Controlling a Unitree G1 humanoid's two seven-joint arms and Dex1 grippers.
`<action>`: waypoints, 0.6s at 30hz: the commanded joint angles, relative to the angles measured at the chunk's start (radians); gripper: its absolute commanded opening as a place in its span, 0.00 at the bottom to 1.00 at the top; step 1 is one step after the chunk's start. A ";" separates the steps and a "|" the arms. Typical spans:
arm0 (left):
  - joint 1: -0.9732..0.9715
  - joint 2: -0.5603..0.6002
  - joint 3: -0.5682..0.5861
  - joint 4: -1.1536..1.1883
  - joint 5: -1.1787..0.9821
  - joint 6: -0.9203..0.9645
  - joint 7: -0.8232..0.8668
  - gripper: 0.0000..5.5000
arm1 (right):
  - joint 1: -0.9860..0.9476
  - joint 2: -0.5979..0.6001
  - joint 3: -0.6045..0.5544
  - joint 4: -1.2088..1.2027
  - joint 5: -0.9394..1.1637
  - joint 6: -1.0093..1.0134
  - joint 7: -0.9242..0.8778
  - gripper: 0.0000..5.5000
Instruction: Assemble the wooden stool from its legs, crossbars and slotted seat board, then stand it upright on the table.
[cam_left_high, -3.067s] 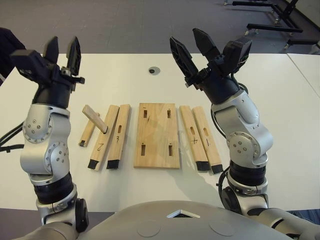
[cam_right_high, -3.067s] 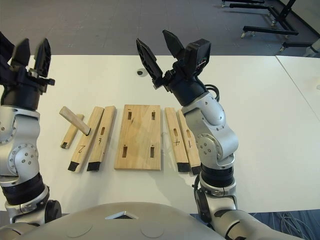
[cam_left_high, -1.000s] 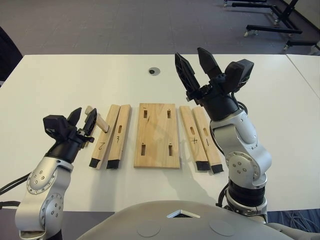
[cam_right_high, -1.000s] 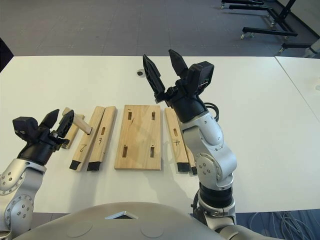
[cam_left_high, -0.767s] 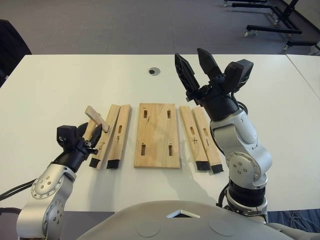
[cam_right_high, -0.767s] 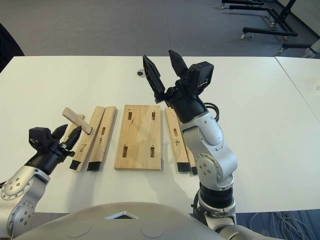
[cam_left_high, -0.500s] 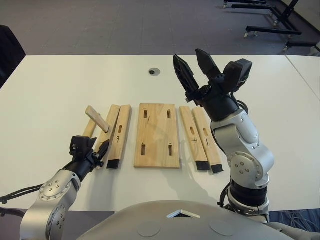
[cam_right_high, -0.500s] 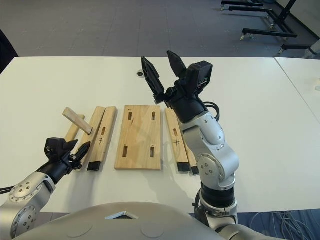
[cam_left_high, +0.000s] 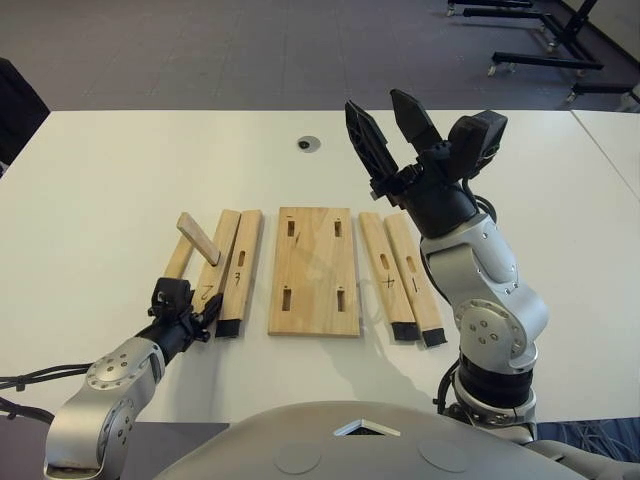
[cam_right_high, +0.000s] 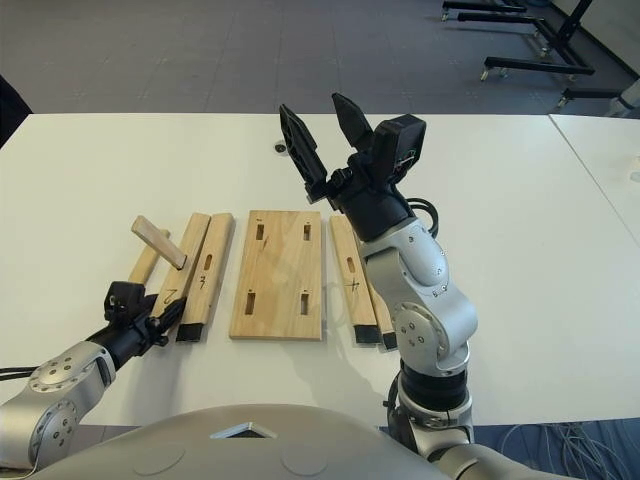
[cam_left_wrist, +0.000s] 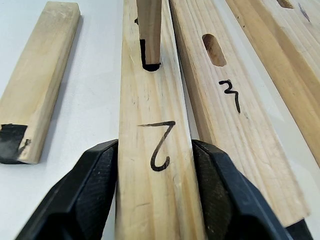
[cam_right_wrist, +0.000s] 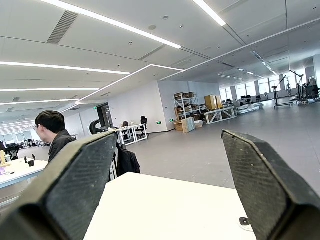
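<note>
Left wrist view: we straddle the leg marked 2 at its near end.

Our left gripper (cam_left_wrist: 155, 150) is spread astride the leg marked 2 (cam_left_wrist: 152, 115), pads just beside its long edges, perhaps already touching. This leg lies flat on the table (cam_left_high: 120, 170) at 9 o'clock from the seat board (cam_left_high: 313, 270), and a crossbar (cam_left_high: 196, 238) stands tilted in its slot. Leg 3 (cam_left_wrist: 225, 100) touches it on the 3 o'clock side, so we should close squarely and lift level, or we may drag the neighbour or shake the crossbar loose. Our right gripper (cam_left_high: 390, 125) hangs spread and empty, above the table at 1 o'clock from the board.
</note>
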 joint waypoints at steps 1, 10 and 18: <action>-0.004 0.001 -0.001 0.013 -0.014 0.032 -0.015 0.37 | -0.011 -0.003 -0.002 -0.001 -0.004 0.005 -0.003 0.69; -0.036 -0.028 0.023 0.091 -0.002 0.000 0.001 0.37 | -0.021 -0.005 -0.003 0.012 -0.008 -0.004 0.006 0.69; -0.162 -0.068 0.067 0.127 0.021 -0.210 0.000 0.37 | -0.044 -0.007 -0.024 0.052 -0.012 -0.032 0.023 0.69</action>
